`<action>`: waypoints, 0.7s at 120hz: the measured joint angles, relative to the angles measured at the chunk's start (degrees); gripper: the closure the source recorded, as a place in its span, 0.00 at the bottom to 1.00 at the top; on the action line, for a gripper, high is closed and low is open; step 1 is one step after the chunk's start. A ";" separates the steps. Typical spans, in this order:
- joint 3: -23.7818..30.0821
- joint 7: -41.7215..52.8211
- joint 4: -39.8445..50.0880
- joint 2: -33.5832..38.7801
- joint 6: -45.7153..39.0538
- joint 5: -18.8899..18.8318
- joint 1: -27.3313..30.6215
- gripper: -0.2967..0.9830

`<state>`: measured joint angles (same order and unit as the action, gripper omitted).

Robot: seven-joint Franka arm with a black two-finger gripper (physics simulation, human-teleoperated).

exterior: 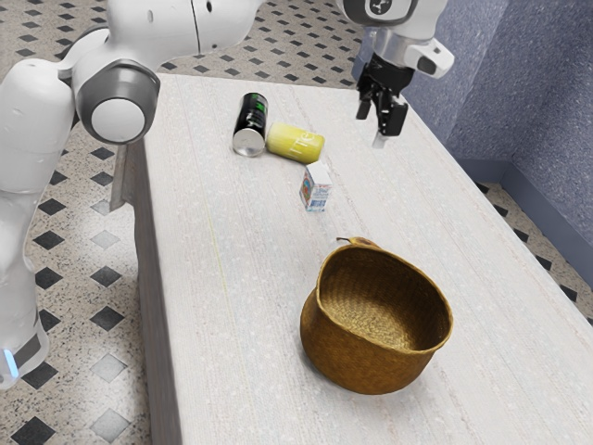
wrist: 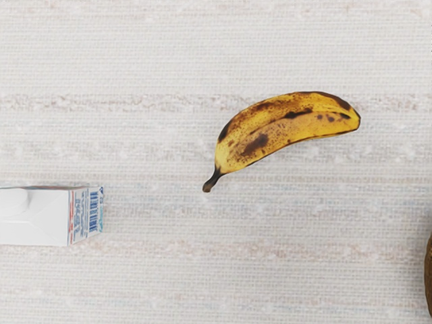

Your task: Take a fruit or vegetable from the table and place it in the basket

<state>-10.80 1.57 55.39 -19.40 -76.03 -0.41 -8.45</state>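
High over the table's far end, the black gripper [exterior: 379,122] hangs open, its two fingers apart. A ripe yellow banana [wrist: 287,129] with brown spots lies on the table in the wrist view, between a small carton and the basket's edge. From the side, most of the banana [exterior: 362,243] is hidden behind the basket; its stem and a bit of peel show past the rim. The woven brown basket [exterior: 347,354] stands upright on the near part of the table, and its visible inside holds nothing. A sliver of the basket [wrist: 428,277] appears in the wrist view.
The small white carton [exterior: 316,188], also in the wrist view as a carton [wrist: 37,214], stands beyond the basket. Farther off, a yellow can [exterior: 296,144] and a black can [exterior: 251,125] lie close together on the table [exterior: 250,306]. A blue-grey wall runs along the exterior view's right.
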 joint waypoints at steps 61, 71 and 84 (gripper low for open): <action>3.75 3.63 -5.03 7.27 -3.47 5.77 3.92 0.23; 5.95 6.30 -5.19 8.14 -4.42 4.02 3.44 0.23; 7.83 10.90 -2.62 5.37 -5.29 -0.56 3.04 0.23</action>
<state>-2.97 12.47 52.77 -14.03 -81.32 -0.96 -5.41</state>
